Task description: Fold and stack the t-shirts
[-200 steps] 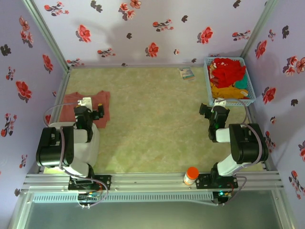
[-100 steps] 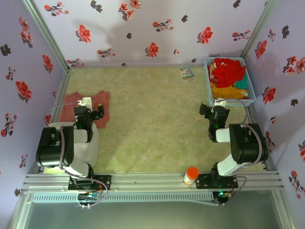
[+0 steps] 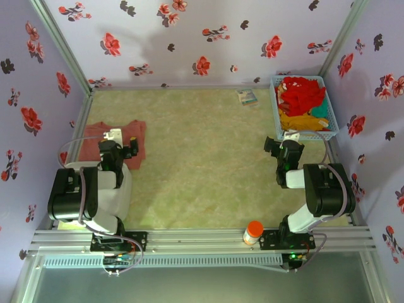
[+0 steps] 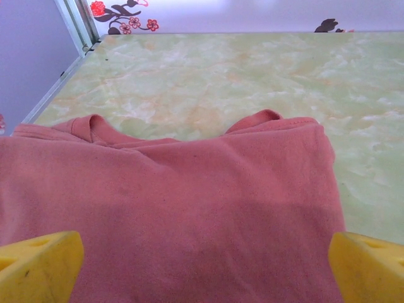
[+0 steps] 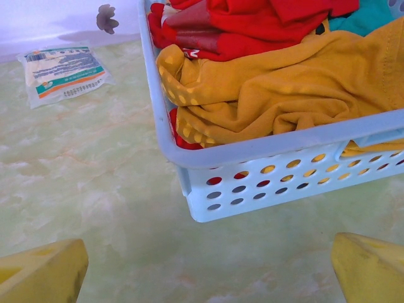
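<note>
Table: green marble.
Basket: red t-shirt, yellow cloth.
Pink t-shirt: flat, long axis left-right.
Left gripper, right gripper: fingers apart, empty.

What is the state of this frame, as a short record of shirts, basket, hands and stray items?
pink shirt: lying flat, left side of the table
red shirt: heaped in the basket with yellow cloth
basket: far right corner
left hand: open, empty, over the pink shirt
right hand: open, empty, facing the basket's near wall
stray items: packet left of the basket; bottle at the near edge
</note>
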Motion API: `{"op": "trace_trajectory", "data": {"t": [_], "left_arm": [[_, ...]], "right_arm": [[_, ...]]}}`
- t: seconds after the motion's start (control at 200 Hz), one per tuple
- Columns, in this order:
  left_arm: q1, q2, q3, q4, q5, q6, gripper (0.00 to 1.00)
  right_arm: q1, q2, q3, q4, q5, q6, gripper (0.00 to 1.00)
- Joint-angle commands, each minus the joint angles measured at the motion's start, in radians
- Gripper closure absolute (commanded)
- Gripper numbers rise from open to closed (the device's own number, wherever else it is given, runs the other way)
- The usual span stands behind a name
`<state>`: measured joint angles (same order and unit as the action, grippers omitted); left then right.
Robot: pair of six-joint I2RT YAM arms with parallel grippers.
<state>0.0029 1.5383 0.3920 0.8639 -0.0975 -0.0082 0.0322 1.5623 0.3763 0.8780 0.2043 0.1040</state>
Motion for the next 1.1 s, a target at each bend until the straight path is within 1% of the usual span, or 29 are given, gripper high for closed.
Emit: {"op": "trace_trajectory", "data": {"t": [0.0, 0.075, 0.12, 0.21, 0.295, 0.355, 0.385, 0.415, 0.445, 0.52, 0.565, 0.66, 0.74, 0.835, 0.955, 1.01, 1.095], "left_arm": [[-0.022, -0.014, 0.011, -0.007, -0.022, 0.017, 0.00], [-0.030, -0.030, 0.030, -0.055, -0.043, 0.019, 0.00], [-0.034, -0.042, 0.048, -0.094, -0.059, 0.019, 0.00], [-0.056, -0.079, 0.105, -0.231, -0.112, 0.028, 0.00], [-0.091, -0.114, 0.182, -0.403, -0.158, 0.030, 0.00], [-0.110, -0.128, 0.242, -0.525, -0.168, -0.002, 0.00], [-0.119, -0.132, 0.272, -0.585, -0.168, -0.017, 0.00], [-0.126, -0.136, 0.299, -0.640, -0.168, -0.068, 0.00], [-0.140, -0.139, 0.335, -0.708, -0.167, -0.086, 0.02], [-0.173, -0.142, 0.419, -0.857, -0.162, -0.133, 0.03], [-0.196, -0.140, 0.474, -0.947, -0.153, -0.149, 0.04], [-0.255, -0.130, 0.588, -1.117, -0.138, -0.145, 0.05], [-0.294, -0.144, 0.631, -1.187, -0.118, -0.171, 0.05], [-0.335, -0.173, 0.649, -1.233, -0.077, -0.212, 0.06], [-0.379, -0.208, 0.652, -1.277, -0.035, -0.252, 0.07], [-0.393, -0.223, 0.646, -1.291, -0.010, -0.256, 0.09], [-0.403, -0.248, 0.627, -1.304, 0.016, -0.265, 0.20]], "right_arm": [[-0.008, -0.047, 0.050, -0.097, 0.004, -0.015, 0.01], [-0.008, -0.106, 0.117, -0.271, 0.012, -0.007, 0.01], [-0.006, -0.135, 0.130, -0.317, -0.004, -0.011, 0.01], [0.004, -0.199, 0.131, -0.371, -0.028, -0.016, 0.01], [0.009, -0.247, 0.156, -0.446, 0.023, 0.045, 0.01], [0.010, -0.267, 0.197, -0.513, 0.078, 0.116, 0.01], [0.009, -0.271, 0.230, -0.568, 0.115, 0.168, 0.01], [0.008, -0.272, 0.279, -0.640, 0.155, 0.217, 0.01], [0.006, -0.268, 0.339, -0.732, 0.170, 0.255, 0.01], [0.000, -0.225, 0.520, -0.970, 0.182, 0.309, 0.01], [-0.002, -0.168, 0.635, -1.104, 0.179, 0.330, 0.01], [-0.005, -0.068, 0.823, -1.267, 0.181, 0.359, 0.01], [-0.008, -0.001, 0.916, -1.301, 0.169, 0.379, 0.01], [-0.030, 0.068, 1.001, -1.328, 0.138, 0.433, 0.01], [-0.063, 0.178, 1.111, -1.385, 0.135, 0.479, 0.01], [-0.077, 0.227, 1.146, -1.386, 0.136, 0.495, 0.03], [-0.083, 0.300, 1.199, -1.368, 0.136, 0.501, 0.06]]}}
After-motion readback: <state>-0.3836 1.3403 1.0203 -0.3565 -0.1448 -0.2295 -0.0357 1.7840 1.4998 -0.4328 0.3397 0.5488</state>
